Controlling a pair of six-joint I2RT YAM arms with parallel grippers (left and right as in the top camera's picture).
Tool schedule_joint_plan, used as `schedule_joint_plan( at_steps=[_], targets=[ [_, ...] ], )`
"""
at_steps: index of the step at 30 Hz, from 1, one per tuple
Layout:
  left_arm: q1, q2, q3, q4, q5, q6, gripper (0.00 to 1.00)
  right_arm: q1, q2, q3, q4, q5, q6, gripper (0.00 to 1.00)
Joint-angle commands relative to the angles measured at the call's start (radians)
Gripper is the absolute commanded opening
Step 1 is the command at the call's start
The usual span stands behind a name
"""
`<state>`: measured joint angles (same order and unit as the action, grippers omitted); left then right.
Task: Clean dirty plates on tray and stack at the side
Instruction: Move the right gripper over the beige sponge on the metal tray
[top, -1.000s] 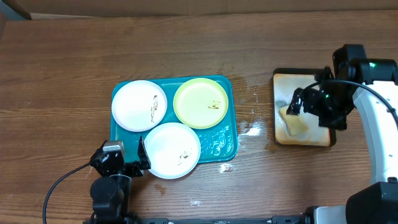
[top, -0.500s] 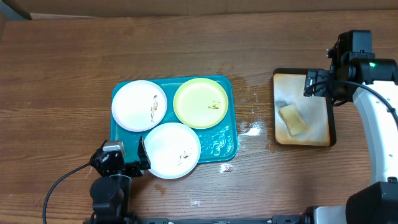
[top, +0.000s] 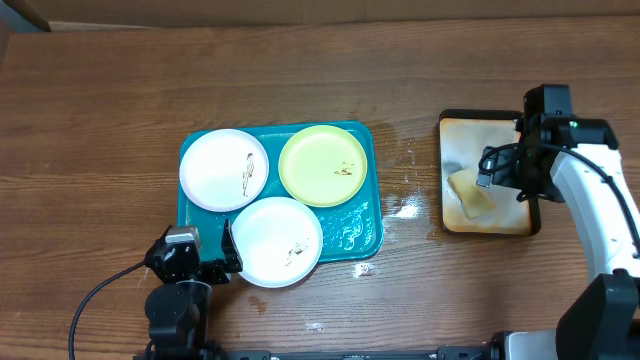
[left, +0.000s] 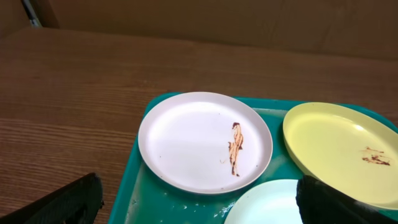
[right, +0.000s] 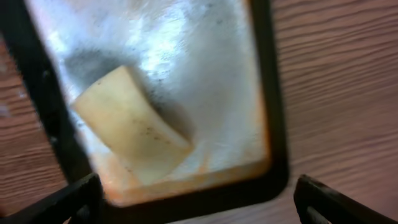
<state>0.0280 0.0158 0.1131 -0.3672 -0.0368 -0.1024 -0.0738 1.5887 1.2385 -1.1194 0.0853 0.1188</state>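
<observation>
**Right tool (top: 500, 172) back low, jaws wide**

Right tool hangs over the right half of the narrow black-rimmed, rust-stained tray (top: 441, 170), just beside the pale yellow rectangular sponge (top: 468, 195) lying in it. Its jaws stand wide and hold nothing. Half a second ago it stood by the tray's far right corner, clear of the sponge; it has since come back toward it. The sponge has not shifted.

The left tool (top: 222, 258) is also wide and empty. It has stayed at the near left corner of the large teal-blue plastic tray (top: 355, 228), beside the near white round plate (top: 277, 241).

That plate, the far white round plate (top: 224, 168) and the pale yellow-green round plate (top: 323, 165) lie on the teal tray as before, each with a brown smear. Wet patches (top: 405, 207) glisten on the brown wooden bench (top: 120, 100) between the two trays.
</observation>
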Motion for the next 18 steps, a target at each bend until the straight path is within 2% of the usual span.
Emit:
schedule_joint_plan(
  at_steps=[1, 3, 7, 16, 18],
  targets=[
    [0.006, -0.011, -0.005, 0.005, 0.005, -0.006, 1.0, -0.006, -0.004, -0.004, 0.026, -0.206, 0.012, 1.0],
    [0.006, -0.011, -0.005, 0.005, 0.005, -0.006, 1.0, -0.006, -0.004, -0.004, 0.043, -0.274, 0.004, 1.0],
    [0.006, -0.011, -0.005, 0.005, 0.005, -0.006, 1.0, -0.006, 0.016, -0.004, 0.066, -0.281, 0.007, 1.0],
    [0.006, -0.011, -0.005, 0.005, 0.005, -0.006, 1.0, -0.006, 0.217, -0.005, 0.045, -0.251, 0.012, 1.0],
    [0.006, -0.011, -0.005, 0.005, 0.004, -0.006, 1.0, -0.006, 0.234, -0.005, 0.053, -0.251, 0.012, 0.93]
  ],
)
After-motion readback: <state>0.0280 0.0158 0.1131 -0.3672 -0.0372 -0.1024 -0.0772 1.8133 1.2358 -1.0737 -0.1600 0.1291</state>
